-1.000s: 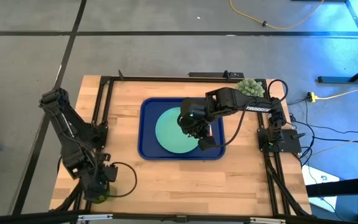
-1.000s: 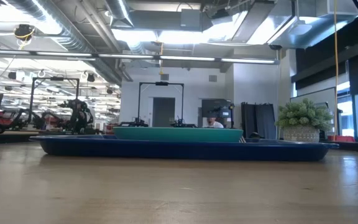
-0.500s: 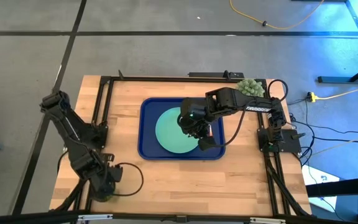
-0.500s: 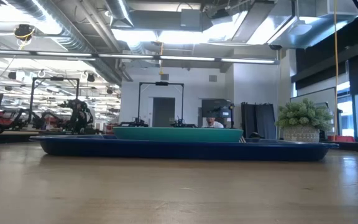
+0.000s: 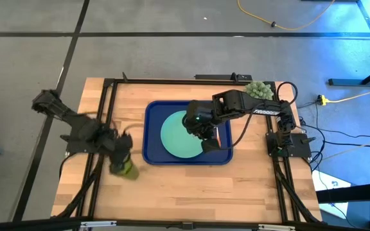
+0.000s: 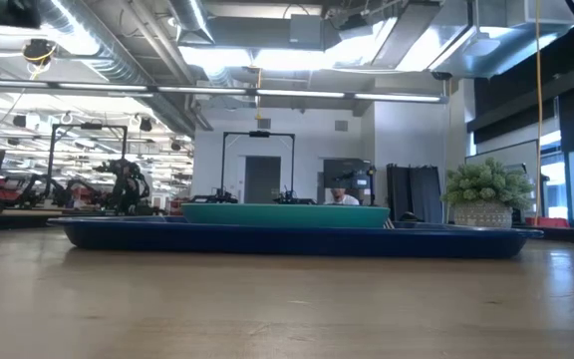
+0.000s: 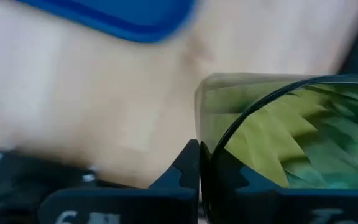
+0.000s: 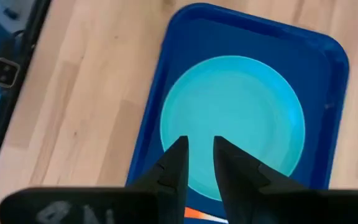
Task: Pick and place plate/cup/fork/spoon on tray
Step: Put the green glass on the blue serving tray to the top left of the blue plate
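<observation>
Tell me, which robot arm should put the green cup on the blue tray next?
The left one, probably. Its left gripper already holds the cup just beside the tray. The right gripper hangs empty over the plate, far from the cup.

You have a pale wooden butcher-block table [image 5: 185, 186] with a black metal frame [image 5: 172, 81] running along its far edge and down both sides. A large dark blue rectangular plastic tray [image 5: 151, 138] with rounded corners and a raised rim lies flat on the wood, roughly central and a little towards the far side; from table height its rim [image 6: 267, 237] reads as one long low band. At the far right corner you see a pale green fuzzy ball-shaped plant [image 5: 259, 90] in a light pot [image 6: 483, 213]. The near half of the tabletop shows bare planks.
</observation>
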Tool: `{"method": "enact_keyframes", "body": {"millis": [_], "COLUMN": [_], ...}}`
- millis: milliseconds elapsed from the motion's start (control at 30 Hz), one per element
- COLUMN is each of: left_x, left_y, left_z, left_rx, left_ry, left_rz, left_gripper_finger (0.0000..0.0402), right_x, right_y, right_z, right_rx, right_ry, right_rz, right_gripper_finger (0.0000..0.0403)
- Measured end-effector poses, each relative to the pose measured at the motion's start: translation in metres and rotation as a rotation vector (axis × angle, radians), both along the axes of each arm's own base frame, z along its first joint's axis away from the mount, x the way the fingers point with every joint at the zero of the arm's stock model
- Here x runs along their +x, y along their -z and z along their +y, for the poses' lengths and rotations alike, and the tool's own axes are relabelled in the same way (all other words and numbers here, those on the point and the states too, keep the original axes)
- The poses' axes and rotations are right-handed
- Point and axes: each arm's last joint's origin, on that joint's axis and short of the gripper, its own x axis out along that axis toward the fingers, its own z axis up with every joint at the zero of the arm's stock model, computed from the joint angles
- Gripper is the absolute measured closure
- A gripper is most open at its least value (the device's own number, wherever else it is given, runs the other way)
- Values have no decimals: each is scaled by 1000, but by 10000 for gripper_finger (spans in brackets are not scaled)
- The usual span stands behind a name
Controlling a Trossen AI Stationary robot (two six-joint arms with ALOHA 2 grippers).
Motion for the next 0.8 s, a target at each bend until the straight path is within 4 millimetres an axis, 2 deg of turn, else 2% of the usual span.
{"method": "enact_keyframes", "body": {"millis": [133,267,467,567,667,800], "left_x": [7,19,36,40,44,53], "left_y": [0,-3,-36,-48,-47,-33], "left_z": [35,66,118,147,172,201], "left_rx": [37,67,193,231,242,208], "left_ry": [-165,-210,-272,-314,-328,-235], "left_rz": [43,18,-84,-49,19,55], "left_gripper_finger": [399,399,399,399,399,399], "right_x": [0,0,0,0,0,0], "right_y": [0,0,-1,-1,-1,-2], "right_z": [-2,-4,-8,-9,-10,-11], "right_rx": [-25,-71,-141,-146,-143,-139], "right_ry": [74,170,303,373,460,574], "right_rz": [-2,-10,-32,-43,-59,-84], "right_gripper_finger": [325,325,325,325,325,325]}}
